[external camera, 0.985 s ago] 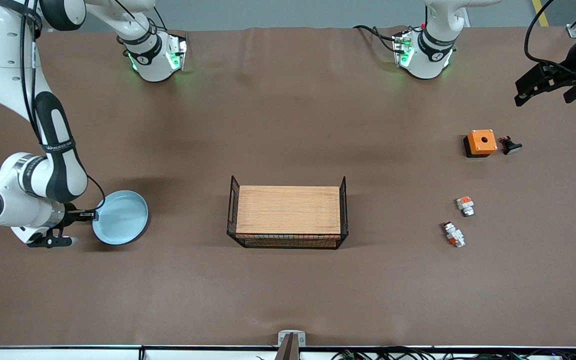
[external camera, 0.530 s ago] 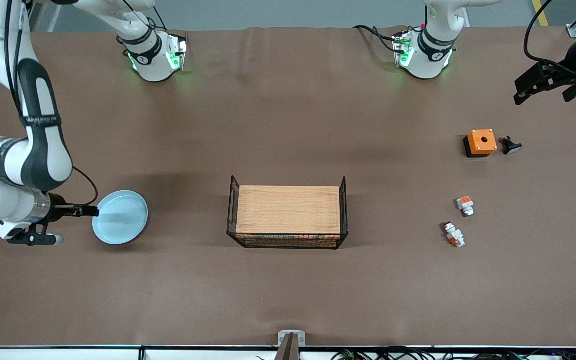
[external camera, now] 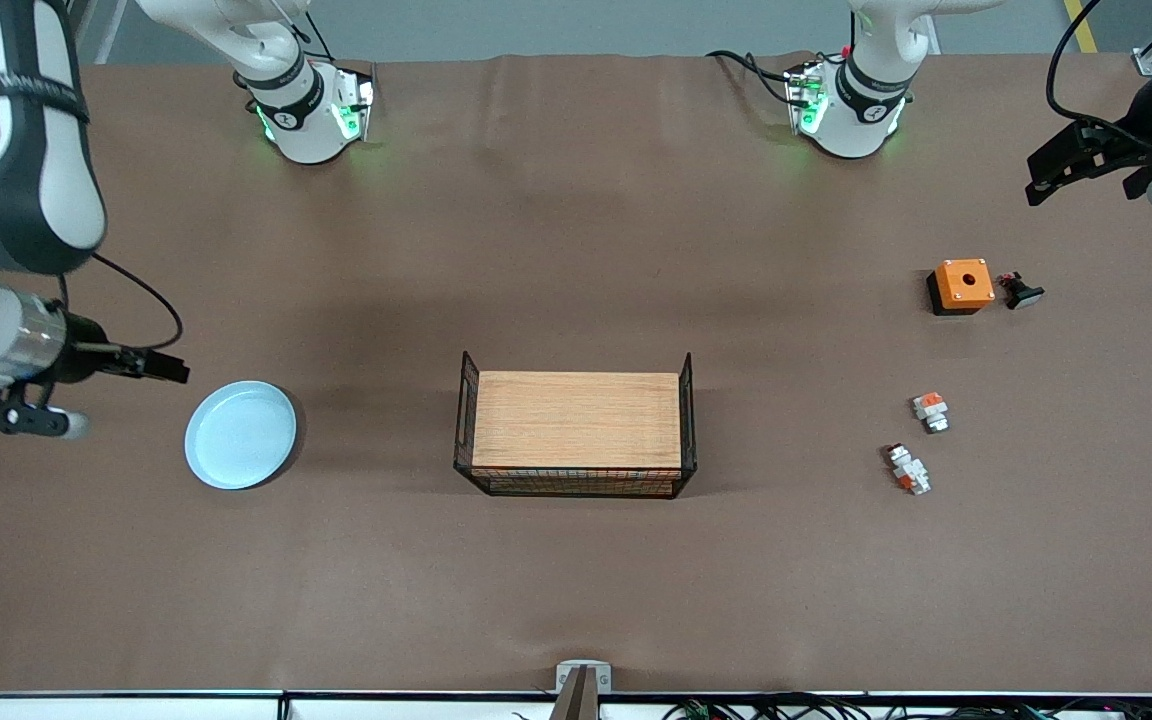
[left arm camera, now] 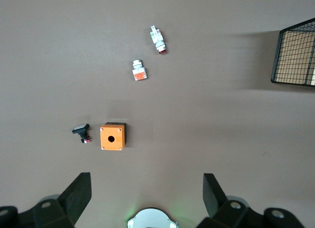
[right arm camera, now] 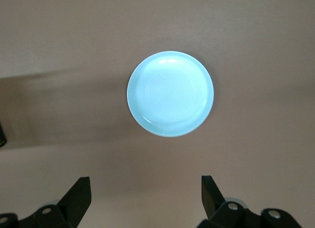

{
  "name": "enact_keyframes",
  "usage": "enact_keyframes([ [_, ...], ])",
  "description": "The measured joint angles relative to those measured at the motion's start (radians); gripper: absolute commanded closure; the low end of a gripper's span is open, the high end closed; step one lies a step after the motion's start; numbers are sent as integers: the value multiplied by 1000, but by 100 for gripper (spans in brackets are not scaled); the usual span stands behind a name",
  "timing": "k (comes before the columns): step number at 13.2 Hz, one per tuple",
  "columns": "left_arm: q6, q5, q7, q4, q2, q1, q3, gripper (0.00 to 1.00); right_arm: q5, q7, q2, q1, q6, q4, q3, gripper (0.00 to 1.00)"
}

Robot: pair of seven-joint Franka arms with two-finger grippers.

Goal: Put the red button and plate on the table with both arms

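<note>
Pale-blue plate (external camera: 240,434) flat on brown surface (external camera: 576,580), well below empty wide-open right pincer (external camera: 168,369); red button (external camera: 907,468) well below waiting, empty, wide-open left pincer (external camera: 1036,187)

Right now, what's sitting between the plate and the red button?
The wooden board with wire ends lies between the plate and the red button; the front view shows it.

White arms (external camera: 26,150), black bands, seemingly.

High front camera spans the table (external camera: 576,580); both wrist cameras look straight down.
</note>
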Motion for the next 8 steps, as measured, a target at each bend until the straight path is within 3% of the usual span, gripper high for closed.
enact_keyframes([
  [4, -7, 0, 0, 1, 0, 0, 0, 0, -8, 0, -124, 0, -96, 31, 0, 0],
  [8, -9, 0, 0, 1, -6, -1, -3, 0, -9, 0, -146, 0, -245, 168, -1, 0],
])
